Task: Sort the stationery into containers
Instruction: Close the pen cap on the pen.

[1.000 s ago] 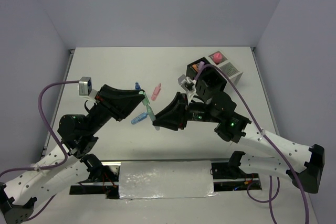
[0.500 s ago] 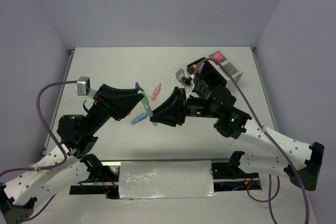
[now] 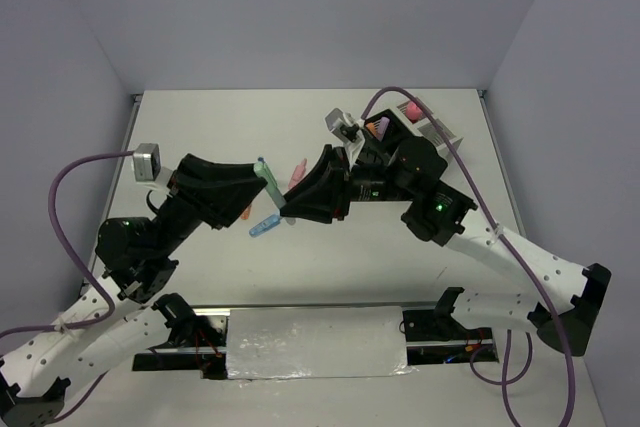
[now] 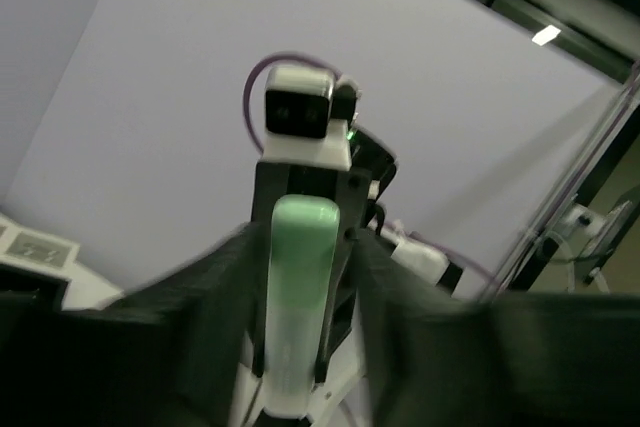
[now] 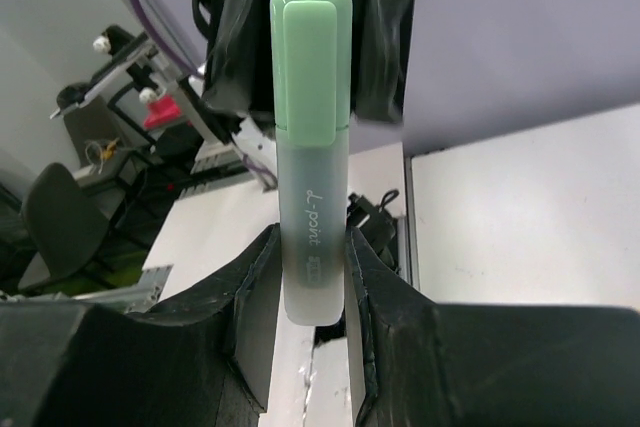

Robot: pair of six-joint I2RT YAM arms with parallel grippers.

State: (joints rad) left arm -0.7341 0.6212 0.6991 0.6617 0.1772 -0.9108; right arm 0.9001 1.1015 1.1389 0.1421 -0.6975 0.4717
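A mint-green highlighter (image 3: 270,184) hangs in the air between my two grippers, above the table's middle. My right gripper (image 5: 312,247) is shut on its clear barrel (image 5: 312,227), with the green cap pointing away. My left gripper (image 4: 300,282) stands round the cap end (image 4: 298,257), its blurred fingers (image 4: 215,297) a little apart from it on both sides. A blue highlighter (image 3: 264,226) and a pink one (image 3: 297,173) lie on the table below. The black container (image 3: 385,137) and the white container (image 3: 440,132) stand at the back right.
The black box holds orange and purple items (image 3: 378,128). A pink item (image 3: 410,109) sits in the white box. An orange piece (image 3: 243,215) shows under the left arm. Walls close the table at the back and on both sides.
Both grippers have moved up and to the left with the green highlighter between them. The left jaws have spread off it, while the right gripper keeps its hold.
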